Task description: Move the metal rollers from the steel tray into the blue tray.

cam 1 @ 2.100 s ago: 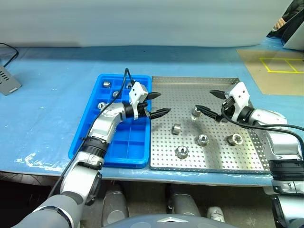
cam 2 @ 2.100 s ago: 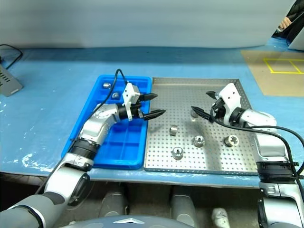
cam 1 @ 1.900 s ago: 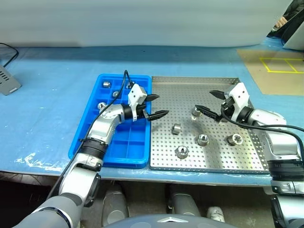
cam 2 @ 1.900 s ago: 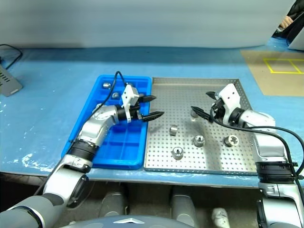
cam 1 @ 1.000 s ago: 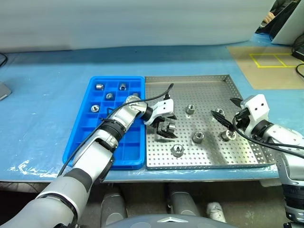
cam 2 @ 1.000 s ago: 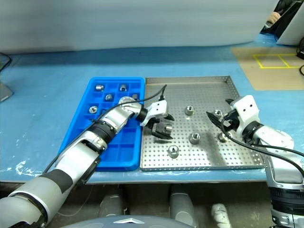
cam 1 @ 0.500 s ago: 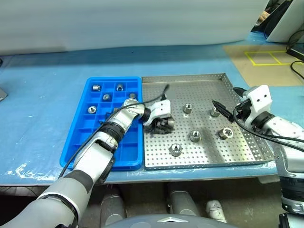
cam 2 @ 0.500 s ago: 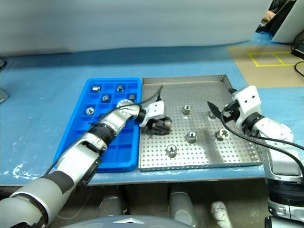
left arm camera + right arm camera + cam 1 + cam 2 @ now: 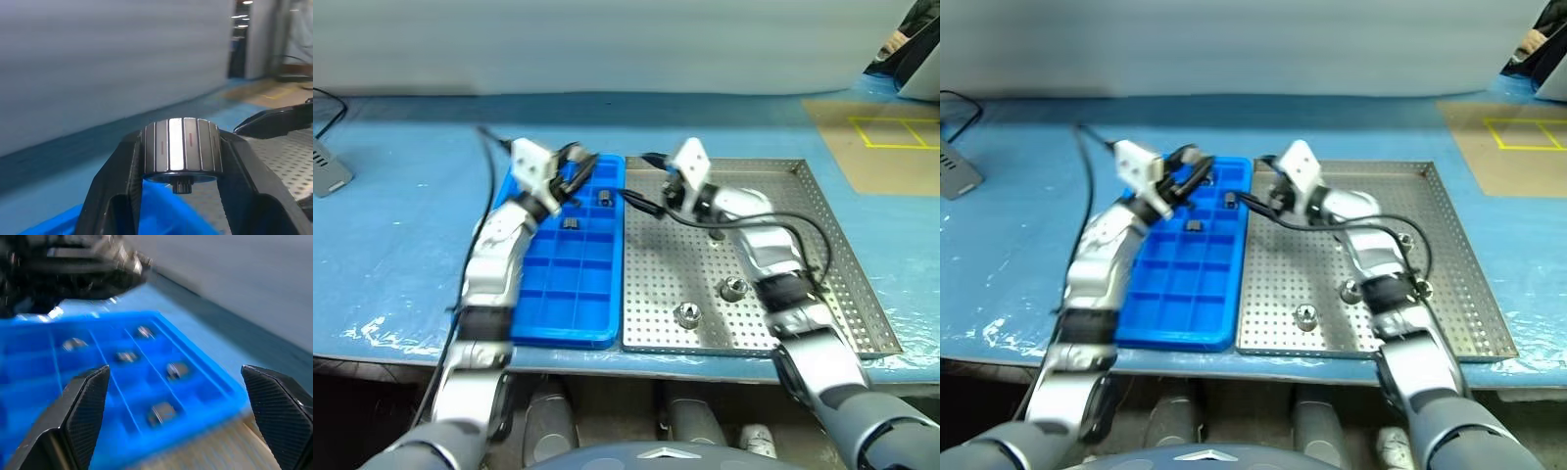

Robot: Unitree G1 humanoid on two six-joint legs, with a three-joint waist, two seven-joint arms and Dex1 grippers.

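My left gripper (image 9: pixel 570 168) is shut on a ribbed metal roller (image 9: pixel 182 149) and holds it raised above the far end of the blue tray (image 9: pixel 563 294). Two rollers (image 9: pixel 604 199) lie in compartments near there, and the right wrist view shows several rollers (image 9: pixel 161 412) in the far cells. My right gripper (image 9: pixel 642 184) stands open and empty above the shared edge of the two trays, close to the left gripper. On the steel tray (image 9: pixel 842 255), two rollers (image 9: pixel 734 289) (image 9: pixel 686 314) rest near the front, partly beside my right arm.
A grey device (image 9: pixel 328 166) with a black cable sits at the table's far left. A brown mat with yellow lines (image 9: pixel 886 137) lies at the back right. The trays sit side by side near the table's front edge.
My left gripper shut on a roller in the steel tray, then rose and swung left over the blue tray. The right arm swung left to the trays' shared edge, still open.
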